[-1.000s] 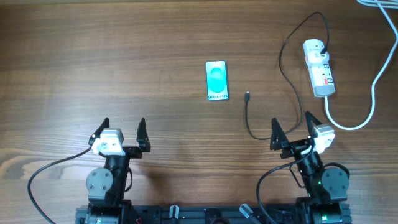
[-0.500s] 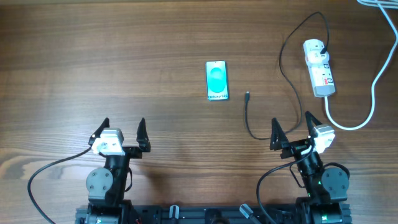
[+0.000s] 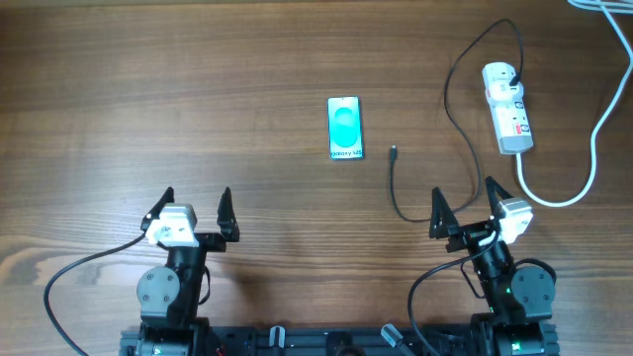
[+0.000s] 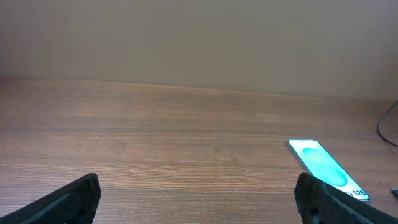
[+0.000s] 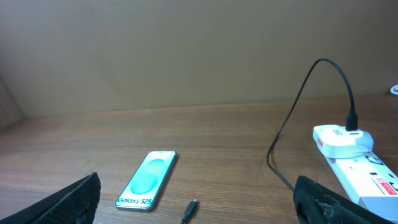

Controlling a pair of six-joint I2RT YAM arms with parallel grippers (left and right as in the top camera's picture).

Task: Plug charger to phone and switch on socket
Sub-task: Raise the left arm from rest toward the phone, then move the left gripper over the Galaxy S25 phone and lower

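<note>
The phone (image 3: 344, 128) lies flat mid-table, cyan screen up; it also shows in the left wrist view (image 4: 327, 168) and the right wrist view (image 5: 148, 180). The charger's black cable (image 3: 447, 89) loops from a white adapter (image 3: 500, 77) plugged in the socket (image 3: 508, 111) at the right; its plug tip (image 3: 393, 152) lies loose right of the phone, also seen in the right wrist view (image 5: 191, 207). The socket shows in the right wrist view (image 5: 360, 168). My left gripper (image 3: 196, 210) and right gripper (image 3: 465, 206) are open, empty, near the front edge.
A thick white cord (image 3: 584, 148) curves from the socket's near end up to the far right corner. The wooden table (image 3: 198, 99) stretches left of the phone. A plain wall stands behind the table in both wrist views.
</note>
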